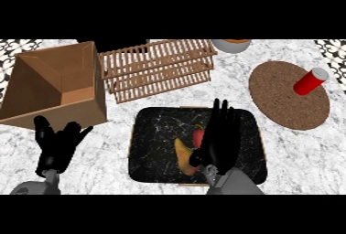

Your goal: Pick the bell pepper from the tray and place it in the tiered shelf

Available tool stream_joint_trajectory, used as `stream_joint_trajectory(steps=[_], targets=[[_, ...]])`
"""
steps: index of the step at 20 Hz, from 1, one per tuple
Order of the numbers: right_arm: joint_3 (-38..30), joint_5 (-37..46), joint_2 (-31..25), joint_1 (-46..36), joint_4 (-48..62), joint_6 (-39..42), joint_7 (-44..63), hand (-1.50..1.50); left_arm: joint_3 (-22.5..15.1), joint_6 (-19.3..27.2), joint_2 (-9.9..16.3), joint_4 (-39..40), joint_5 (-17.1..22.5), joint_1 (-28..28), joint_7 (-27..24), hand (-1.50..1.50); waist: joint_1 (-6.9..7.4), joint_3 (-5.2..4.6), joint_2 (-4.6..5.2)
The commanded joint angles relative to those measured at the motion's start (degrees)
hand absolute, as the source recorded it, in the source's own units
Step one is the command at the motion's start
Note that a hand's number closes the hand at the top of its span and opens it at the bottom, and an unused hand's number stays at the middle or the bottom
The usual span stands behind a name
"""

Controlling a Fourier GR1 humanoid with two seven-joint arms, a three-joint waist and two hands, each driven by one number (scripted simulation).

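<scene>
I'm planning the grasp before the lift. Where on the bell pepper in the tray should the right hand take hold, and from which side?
Judging from its pose, grip the bell pepper across its red body, coming down from above. It lies flat on the tray. The right hand hovers open beside it, partly hiding it.

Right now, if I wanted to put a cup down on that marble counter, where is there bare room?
Bare marble lies between the dark marbled tray and the round cork mat, and below that mat at the right. It is crowded at the top, where the brown cardboard box meets the slatted wooden tiered shelf. The open left hand takes the lower-left patch.
</scene>
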Motion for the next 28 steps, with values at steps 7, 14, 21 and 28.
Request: stream_joint_trajectory(steps=[7,14,21,28], targets=[[-1.15,3.87,0.83,0.82,8.28,-6.91,7.78,-1.5,-0.28,-0.19,-0.96,-2.28,-1.11,1.03,0.59,0.0,0.15,0.09,0.33],[-3.89,-0.06,0.81,-5.49,13.93,-7.84,4.46,-1.5,0.35,-1.85,-1.29,-0.87,-1.98,1.78,-0.6,0.0,0.42,0.07,0.42],[-2.06,-4.96,0.8,-3.91,19.69,4.58,-5.2,1.5,2.32,-2.13,-0.56,1.73,-1.51,-3.04,1.9,0.0,0.55,0.04,0.76],[1.88,-6.88,0.76,-2.88,20.81,-11.13,-7.61,1.5,2.97,-2.18,-2.42,0.66,-3.25,-0.7,1.2,0.0,-0.03,0.09,0.31]])
